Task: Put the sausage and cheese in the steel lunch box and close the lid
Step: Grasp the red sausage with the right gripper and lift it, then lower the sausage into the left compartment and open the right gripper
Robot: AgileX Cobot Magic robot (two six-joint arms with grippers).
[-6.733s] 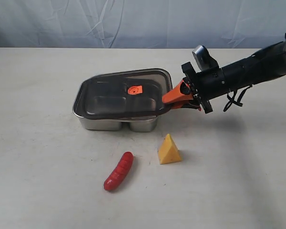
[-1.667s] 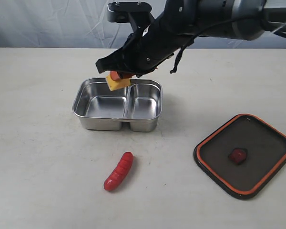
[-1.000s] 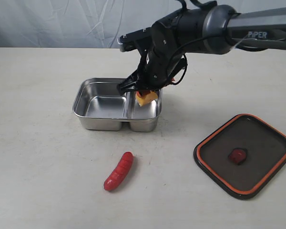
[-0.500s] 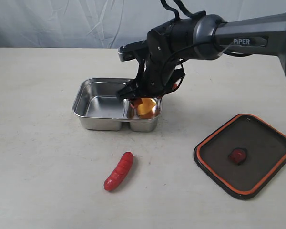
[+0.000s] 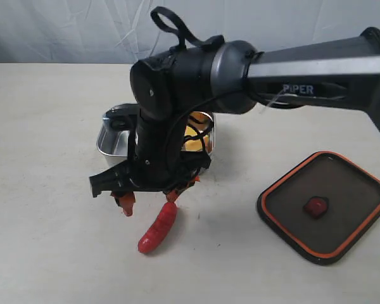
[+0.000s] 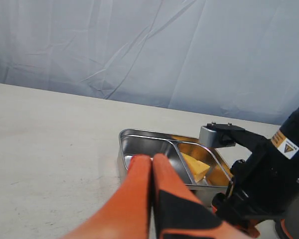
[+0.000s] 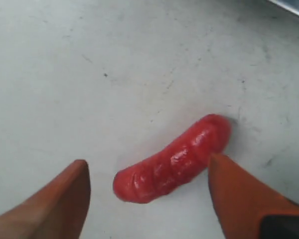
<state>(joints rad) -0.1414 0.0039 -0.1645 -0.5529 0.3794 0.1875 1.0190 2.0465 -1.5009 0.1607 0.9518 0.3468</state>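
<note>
Sausage (image 5: 157,229): red, glossy, ridged, curved
On surface (image 5: 50,190), 6 o'clock from steel lunch box (image 5: 109,140), below wide-open right claw (image 5: 149,201); left claw (image 6: 150,159) closed.

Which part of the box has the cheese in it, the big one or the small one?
The small part: the yellow cheese lies in it. The big part beside it shows only bare steel.

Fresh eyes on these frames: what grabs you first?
The big black right arm fills the middle, its open gripper over the red sausage on the table. Behind it, the yellow cheese sits in the steel lunch box, and the dark lid lies off to the right.
</note>
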